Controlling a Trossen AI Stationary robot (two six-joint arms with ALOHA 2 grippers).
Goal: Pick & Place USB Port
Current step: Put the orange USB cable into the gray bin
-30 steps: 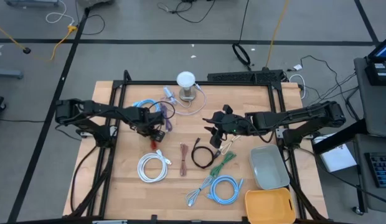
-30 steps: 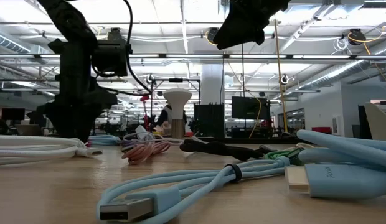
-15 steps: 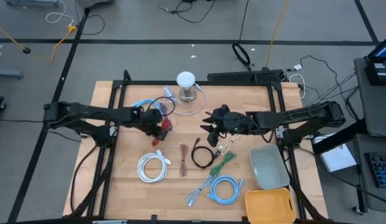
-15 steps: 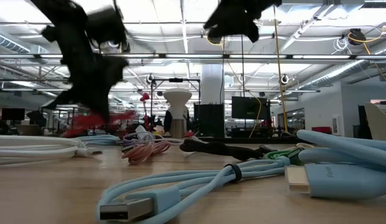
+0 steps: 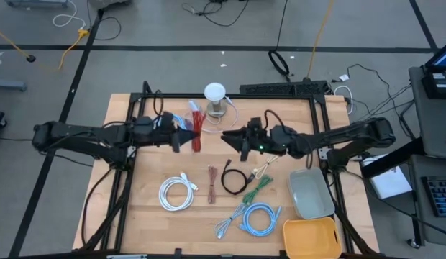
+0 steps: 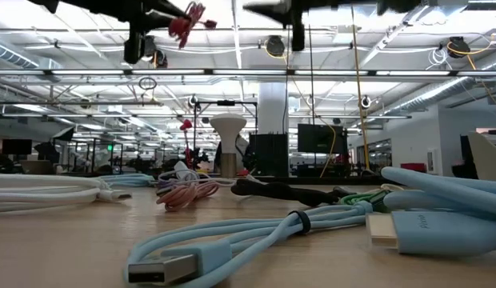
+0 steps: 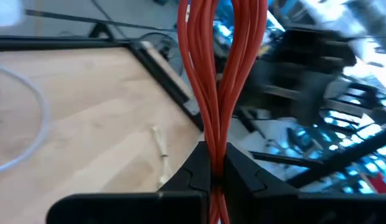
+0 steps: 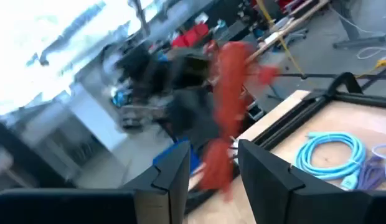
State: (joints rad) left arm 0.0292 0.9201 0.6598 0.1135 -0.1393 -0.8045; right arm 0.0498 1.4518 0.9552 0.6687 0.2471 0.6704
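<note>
The red cable bundle [image 5: 195, 129] hangs in the air above the table's far middle and also shows in the low view [image 6: 186, 16]. My left gripper [image 5: 188, 135] reaches in from the table's left and is shut on it. My right gripper [image 5: 229, 137] comes from the right and points level at the red cable [image 8: 229, 81]. It is a little apart from the bundle and open, with nothing between its fingers [image 8: 261, 174]. My left gripper pinches several strands of the red cable bundle [image 7: 215, 146] between its two fingers. The fingers come in level from the table's left and lie across the bundle. The bundle is lifted clear of the table, its strands reaching on past the fingertips.
On the wood lie a white coil [image 5: 176, 194], a pink cable [image 5: 212, 183], a black cable [image 5: 232, 180], a green one [image 5: 257, 188] and light blue ones [image 5: 260, 218]. A white lamp [image 5: 216, 97] stands at the far edge. A grey tray [image 5: 311, 193] and a yellow tray [image 5: 311, 237] sit near right.
My left gripper has taken hold of the red cable on the table and risen with it, tipping from pointing down to level. The bundle is now lifted clear. My right gripper has tipped up from pointing down to level and rolled, rising and shifting a little.
</note>
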